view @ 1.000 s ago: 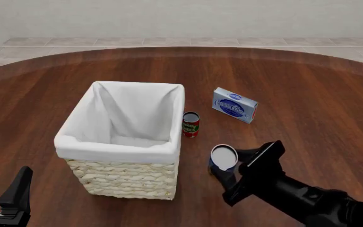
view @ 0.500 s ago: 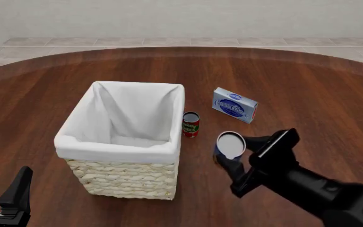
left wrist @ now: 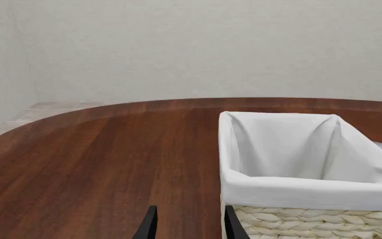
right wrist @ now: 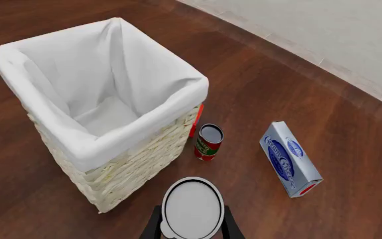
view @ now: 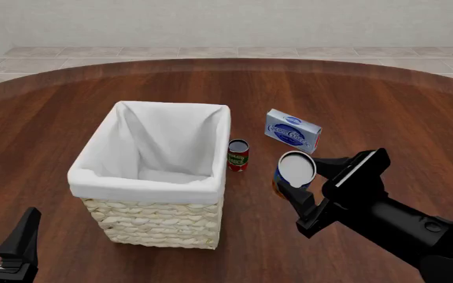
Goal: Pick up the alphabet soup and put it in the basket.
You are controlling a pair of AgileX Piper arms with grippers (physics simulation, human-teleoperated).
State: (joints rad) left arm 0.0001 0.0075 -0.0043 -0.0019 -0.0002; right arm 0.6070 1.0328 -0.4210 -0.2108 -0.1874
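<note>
Though near basket (view: 149,177) — red-green can (view: 238,155)

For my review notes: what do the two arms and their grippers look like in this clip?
Both are matte black throughout, with no markings, cables or colour accents visible. The right arm is a thick, rounded link ending in a blocky wrist, and the right gripper has two flat, angular fingers. Only the left gripper shows of the left arm: two flat, blade-like black fingers, seen as thin dark tips in its wrist view.

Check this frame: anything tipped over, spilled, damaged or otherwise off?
Nothing stands out. The alphabet soup sits between the right gripper's fingers, the basket, red-and-green can and blue-and-white box look intact, and nothing is spilled.
</note>
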